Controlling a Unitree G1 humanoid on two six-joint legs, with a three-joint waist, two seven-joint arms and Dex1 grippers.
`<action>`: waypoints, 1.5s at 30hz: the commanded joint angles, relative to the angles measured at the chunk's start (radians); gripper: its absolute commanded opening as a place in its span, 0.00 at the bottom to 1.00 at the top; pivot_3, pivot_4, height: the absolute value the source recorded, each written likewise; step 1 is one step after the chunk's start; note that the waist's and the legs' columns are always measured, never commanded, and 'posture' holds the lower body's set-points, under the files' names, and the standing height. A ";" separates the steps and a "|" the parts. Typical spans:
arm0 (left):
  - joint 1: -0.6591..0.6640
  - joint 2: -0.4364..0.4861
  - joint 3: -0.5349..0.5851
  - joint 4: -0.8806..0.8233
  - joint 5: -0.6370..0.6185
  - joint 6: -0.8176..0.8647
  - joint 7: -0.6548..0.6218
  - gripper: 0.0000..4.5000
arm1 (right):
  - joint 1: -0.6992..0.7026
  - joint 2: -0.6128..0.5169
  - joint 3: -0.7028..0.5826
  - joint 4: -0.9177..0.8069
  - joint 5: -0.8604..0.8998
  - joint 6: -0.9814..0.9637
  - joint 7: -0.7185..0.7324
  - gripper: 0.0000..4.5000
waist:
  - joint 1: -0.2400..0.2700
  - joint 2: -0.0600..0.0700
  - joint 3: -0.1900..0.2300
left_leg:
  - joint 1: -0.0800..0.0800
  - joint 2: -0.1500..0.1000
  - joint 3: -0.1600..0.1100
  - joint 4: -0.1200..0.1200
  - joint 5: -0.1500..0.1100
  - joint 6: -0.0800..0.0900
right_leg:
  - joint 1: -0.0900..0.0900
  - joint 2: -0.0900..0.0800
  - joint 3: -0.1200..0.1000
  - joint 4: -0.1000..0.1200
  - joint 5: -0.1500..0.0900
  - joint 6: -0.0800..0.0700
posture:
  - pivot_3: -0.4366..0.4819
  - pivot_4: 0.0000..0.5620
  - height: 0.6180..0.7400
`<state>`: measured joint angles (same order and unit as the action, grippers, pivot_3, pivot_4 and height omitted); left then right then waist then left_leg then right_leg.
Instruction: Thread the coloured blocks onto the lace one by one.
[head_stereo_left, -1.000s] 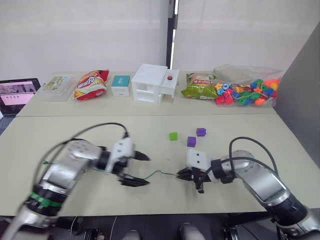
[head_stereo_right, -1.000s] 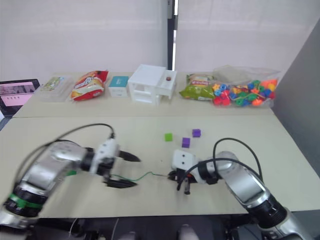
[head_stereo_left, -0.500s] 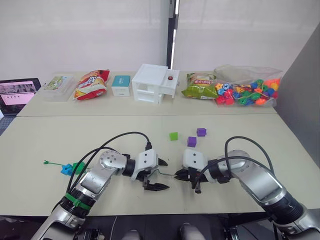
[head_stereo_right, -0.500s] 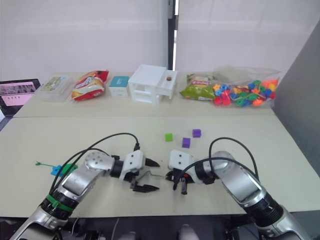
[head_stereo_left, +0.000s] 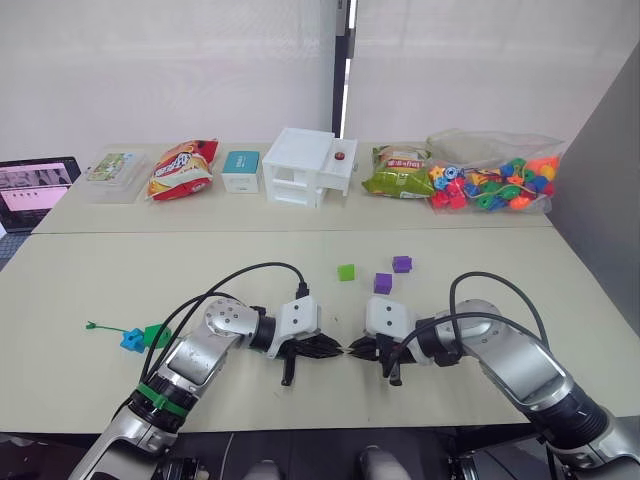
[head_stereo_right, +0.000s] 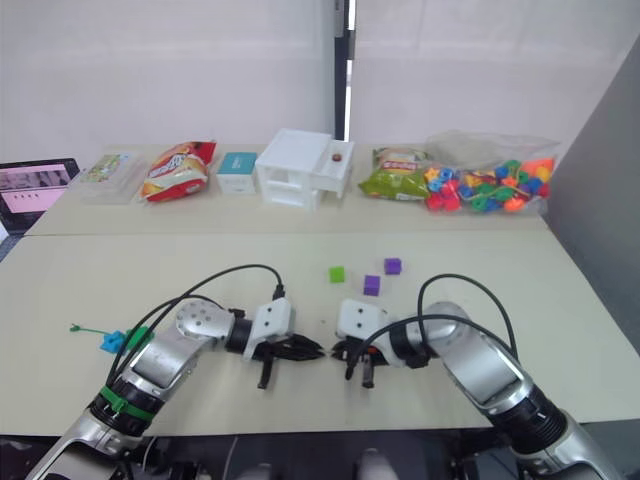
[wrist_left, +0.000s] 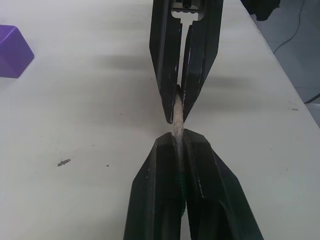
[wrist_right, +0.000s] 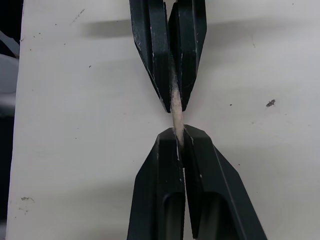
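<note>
Brownish lace tip (wrist_left: 177, 116) pinched from both ends — left gripper (head_stereo_left: 330, 348) and right gripper (head_stereo_left: 372, 350) nose to nose, each clamped shut on it.
Risks tugging the tip from one grip, or bending it, if either pulls. Beyond the tip: green block (head_stereo_left: 346, 272), two purple blocks (head_stereo_left: 383, 283) unthreaded; blue block (head_stereo_left: 131, 341) far left of it, already on the lace.

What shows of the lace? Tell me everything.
The lace has a stiff, pale brownish tip, lying level just above the table. The left gripper and right gripper are both shut on the tip, nose to nose. A bit of green cord shows between the left fingers.
</note>
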<state>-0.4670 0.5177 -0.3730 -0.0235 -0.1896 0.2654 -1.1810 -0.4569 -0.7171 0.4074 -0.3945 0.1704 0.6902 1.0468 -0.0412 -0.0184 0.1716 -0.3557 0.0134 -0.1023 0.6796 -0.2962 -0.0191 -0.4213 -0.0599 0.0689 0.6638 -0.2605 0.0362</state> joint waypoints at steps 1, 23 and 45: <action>-0.008 -0.002 0.019 -0.029 -0.011 0.004 0.004 0.02 | -0.013 -0.006 -0.002 -0.032 0.007 0.000 0.009 0.00 | 0.000 0.000 0.000 | 0.000 0.000 0.000 0.000 0.000 0.000 | 0.000 0.000 0.000 0.000 0.000 0.000 | 0.48 0.27 1.00; -0.004 0.105 0.078 -0.033 -0.028 0.009 -0.059 0.00 | 0.185 0.061 -0.261 -0.141 0.101 0.150 -0.213 0.82 | 0.004 0.000 0.000 | 0.000 0.000 0.000 0.000 0.000 0.000 | 0.000 0.000 0.000 0.000 0.000 0.000 | 0.48 0.27 1.00; 0.014 0.146 0.102 -0.083 -0.046 0.061 -0.062 0.00 | 0.394 0.764 -0.293 -0.061 -0.199 -0.138 -1.096 0.97 | -0.004 0.000 -0.001 | 0.001 0.000 0.000 -0.003 0.001 -0.002 | -0.002 0.000 0.001 0.000 0.000 0.000 | 0.48 0.27 1.00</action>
<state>-0.4463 0.6575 -0.2898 -0.0703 -0.2239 0.3304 -1.2393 -0.0471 0.0470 0.1287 -0.4443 -0.0278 0.5879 -0.0466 -0.0451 -0.0181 0.1707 -0.3550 0.0136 -0.1020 0.6762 -0.2951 -0.0210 -0.4228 -0.0600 0.0697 0.6639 -0.2605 0.0362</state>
